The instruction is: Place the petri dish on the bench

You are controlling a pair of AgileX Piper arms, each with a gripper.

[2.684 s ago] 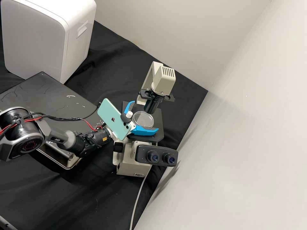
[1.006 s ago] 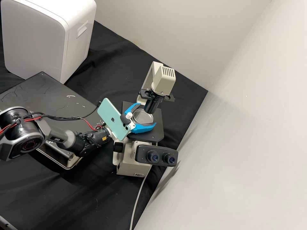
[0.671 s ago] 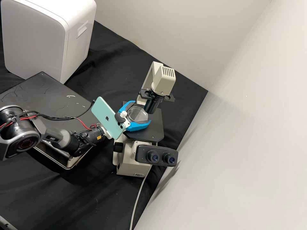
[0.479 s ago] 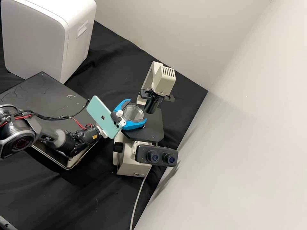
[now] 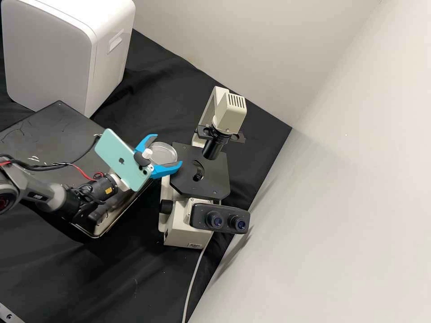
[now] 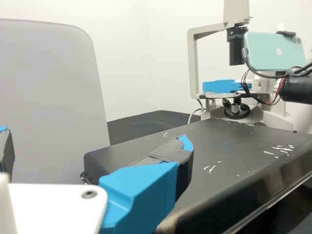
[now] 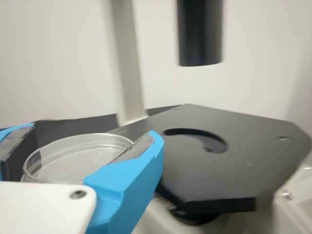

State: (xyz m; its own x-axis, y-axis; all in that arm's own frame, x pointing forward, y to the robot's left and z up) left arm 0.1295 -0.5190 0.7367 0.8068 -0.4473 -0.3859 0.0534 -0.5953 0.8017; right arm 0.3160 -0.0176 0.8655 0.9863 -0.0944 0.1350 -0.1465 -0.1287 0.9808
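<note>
A clear petri dish [image 5: 162, 153] hangs in the air just left of the microscope's black stage [image 5: 202, 172], above the bench's black cloth. My right gripper [image 5: 166, 151] is shut on it, one blue finger on each side of the rim. In the right wrist view the dish [image 7: 73, 156] sits between the fingers of that gripper [image 7: 90, 141], with the stage [image 7: 229, 156] and its hole beyond. My left gripper [image 6: 92, 141] stands open, low beside a black slab-topped device [image 6: 234, 151], nothing between its fingers.
The beige microscope [image 5: 197, 215] stands mid-bench near the right wall, its objective tube [image 5: 211, 146] over the stage. A teal phone [image 5: 122, 159] is mounted on the right wrist. A white box appliance [image 5: 63, 49] stands back left, the black device [image 5: 54, 134] before it.
The right gripper shut on the petri dish on the stage, then drew it back to the left, off the stage. The dish now hangs clear of the microscope.
</note>
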